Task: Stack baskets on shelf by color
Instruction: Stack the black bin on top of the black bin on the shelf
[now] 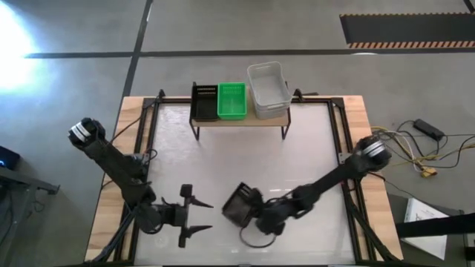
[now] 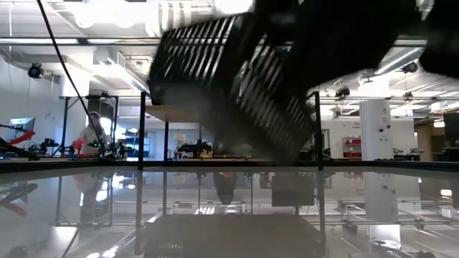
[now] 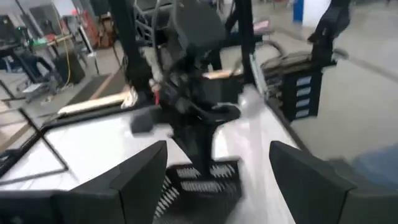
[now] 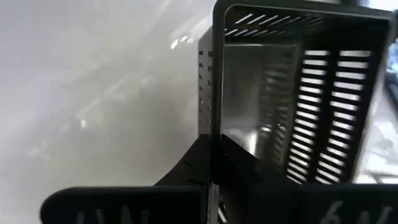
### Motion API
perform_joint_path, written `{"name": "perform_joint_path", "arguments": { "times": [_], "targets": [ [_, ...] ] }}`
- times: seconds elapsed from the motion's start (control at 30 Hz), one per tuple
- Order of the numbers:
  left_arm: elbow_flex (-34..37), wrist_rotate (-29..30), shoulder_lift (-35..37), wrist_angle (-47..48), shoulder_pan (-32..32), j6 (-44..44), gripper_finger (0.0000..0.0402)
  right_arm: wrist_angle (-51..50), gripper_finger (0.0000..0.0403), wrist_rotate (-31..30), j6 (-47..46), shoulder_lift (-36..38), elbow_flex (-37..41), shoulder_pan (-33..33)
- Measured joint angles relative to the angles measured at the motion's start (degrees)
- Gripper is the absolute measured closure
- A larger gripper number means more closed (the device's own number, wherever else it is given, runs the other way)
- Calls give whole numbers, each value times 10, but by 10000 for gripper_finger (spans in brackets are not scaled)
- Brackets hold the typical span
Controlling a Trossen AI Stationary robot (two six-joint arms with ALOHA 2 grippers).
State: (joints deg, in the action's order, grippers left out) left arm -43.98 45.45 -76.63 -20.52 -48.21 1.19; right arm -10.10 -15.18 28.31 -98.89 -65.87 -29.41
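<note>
A black slotted basket (image 1: pixel 239 205) is in my right gripper (image 1: pixel 254 211) over the near middle of the table; it fills the low view as a tilted basket (image 2: pixel 229 79). My left gripper (image 1: pixel 204 216) is open just to its left, touching nothing. The shelf (image 1: pixel 239 119) stands at the far edge on thin black legs. On its wood top rest another black basket (image 1: pixel 204 102), a green basket (image 1: pixel 231 100) and a translucent white basket (image 1: pixel 268 87), side by side on their bottoms. The left wrist view shows the held basket (image 3: pixel 202 180) beyond its own open fingers. My right gripper (image 4: pixel 214 146) pinches one long side wall of the black basket at its rim (image 4: pixel 214 93), one finger (image 4: pixel 189 165) outside the wall and the other inside the hollow. It comes from the table's right. The basket is lifted clear of the table and tilted.
The tabletop has a glossy pale surface (image 1: pixel 297 156) inside a black frame with wood borders (image 1: pixel 133 126). Open surface lies between the held basket and the shelf. Cables (image 1: pixel 423 148) lie on the floor to the right. A person (image 2: pixel 90 136) shows far back in the room.
</note>
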Motion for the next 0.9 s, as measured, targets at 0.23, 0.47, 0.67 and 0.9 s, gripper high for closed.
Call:
{"name": "perform_joint_path", "arguments": {
  "times": [0.23,0.47,0.67,0.9],
  "targets": [
    [-9,-2,-8,26,-2,13,134,-41,378,6,120,-107,-131,39],
    [-13,-8,-11,106,-3,100,134,-133,300,6,120,-155,-227,62],
    [-20,-35,-32,111,-2,105,134,-231,245,7,18,-119,-251,54],
    [-141,-95,-117,277,4,134,162,-292,256,2,-221,-18,-181,19]
  ]
}}
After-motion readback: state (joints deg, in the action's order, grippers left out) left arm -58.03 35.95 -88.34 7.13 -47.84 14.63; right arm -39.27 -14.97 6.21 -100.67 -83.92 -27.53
